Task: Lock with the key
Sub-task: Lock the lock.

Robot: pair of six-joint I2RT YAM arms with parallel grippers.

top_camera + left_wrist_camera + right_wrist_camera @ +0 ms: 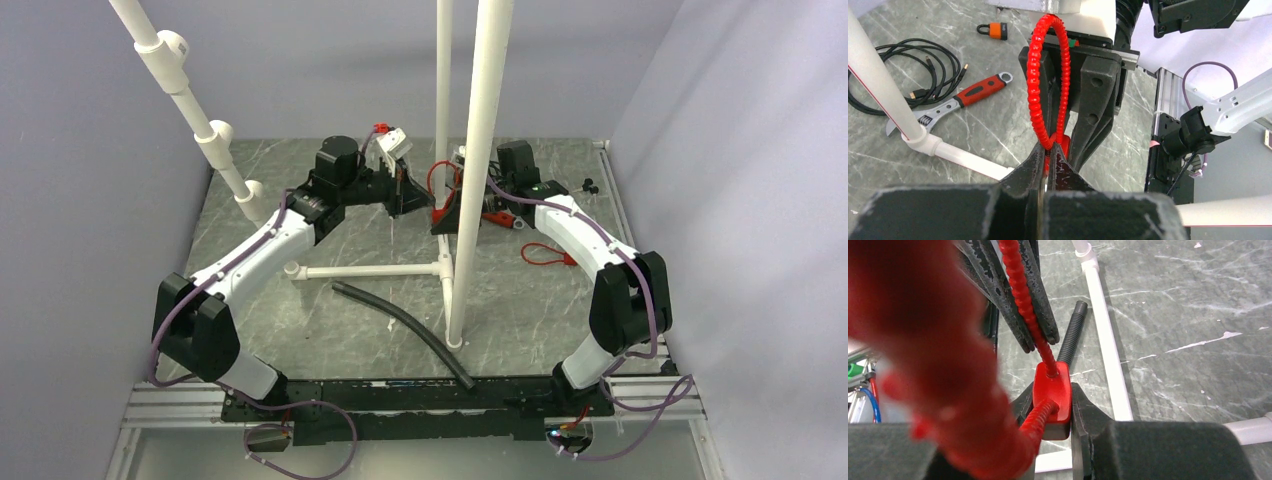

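Red lock body (1052, 390) sits half hidden between right fingers (1083, 412)

Up top, the fixed camera looks down from high at the near side over the whole table (300, 320), while the wrist cameras sit tight behind the left gripper (1048, 155) and right gripper (1052, 405), facing each other, both sharing the red cable lock (1035, 75) close up.

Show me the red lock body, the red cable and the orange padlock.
red lock body (1052, 390), right wrist view, its flat front face.
red cable (1032, 90), left wrist view, left strand of the loop.
orange padlock (998, 31), left wrist view, its orange body.
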